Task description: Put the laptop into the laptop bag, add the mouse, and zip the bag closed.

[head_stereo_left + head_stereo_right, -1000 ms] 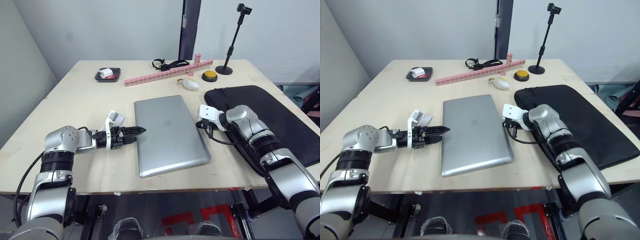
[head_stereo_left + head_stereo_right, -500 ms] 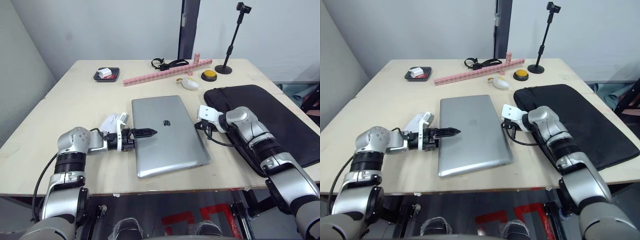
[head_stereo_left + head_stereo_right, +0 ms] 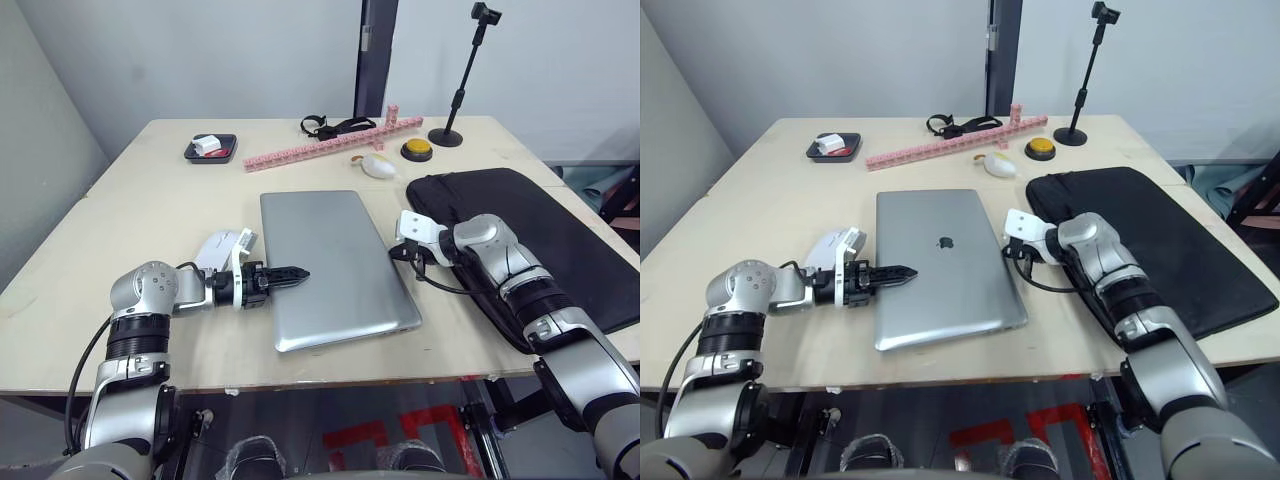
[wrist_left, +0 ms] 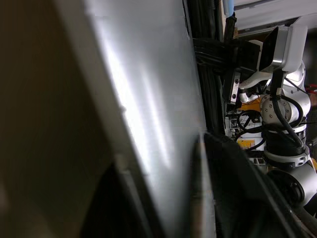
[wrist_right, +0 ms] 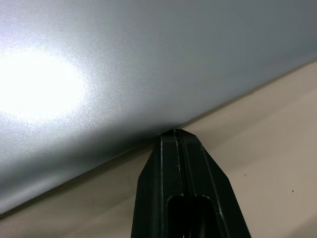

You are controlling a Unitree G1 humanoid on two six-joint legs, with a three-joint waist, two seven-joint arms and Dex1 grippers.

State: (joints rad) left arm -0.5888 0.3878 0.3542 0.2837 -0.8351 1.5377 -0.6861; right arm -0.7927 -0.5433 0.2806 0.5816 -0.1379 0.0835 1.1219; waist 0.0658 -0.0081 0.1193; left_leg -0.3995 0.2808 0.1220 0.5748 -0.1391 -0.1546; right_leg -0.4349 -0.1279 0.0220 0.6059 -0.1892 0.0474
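The laptop (image 3: 942,262) lies shut in the middle of the surface (image 3: 780,210). The laptop bag (image 3: 1160,245) lies flat just to its right, and I cannot see if the zipper is open.

The left gripper (image 3: 902,273) has its fingers partly open and is closing them on the laptop's left edge. Its upper finger sits over that edge, low on the lid. The right gripper (image 5: 177,141) is pressed together, with nothing in it. Its tip sits at the laptop's right edge, down on the surface.

The laptop looks thin, hard and smooth. It will not bend, but it is probably a bit heavy and slippery, so it could slide away when pushed. There is a gap under its left edge, with a finger of the left gripper in it. I think a good way is to lift one long edge a little with a fingertip, then pinch that edge. The lid can scratch, so the touch should be soft.

The mouse (image 3: 832,246) sits on the surface just behind the left gripper, near the laptop's left side, so that arm could bump it. Farther back are a white oval lump with an orange piece (image 3: 999,165), an orange button (image 3: 1042,149), a long pink strip (image 3: 950,144), a small black tray (image 3: 832,148), a black strap (image 3: 958,125) and a small black stand (image 3: 1080,80). They are well apart from the laptop. Nothing lies between the laptop and the bag but the right arm.
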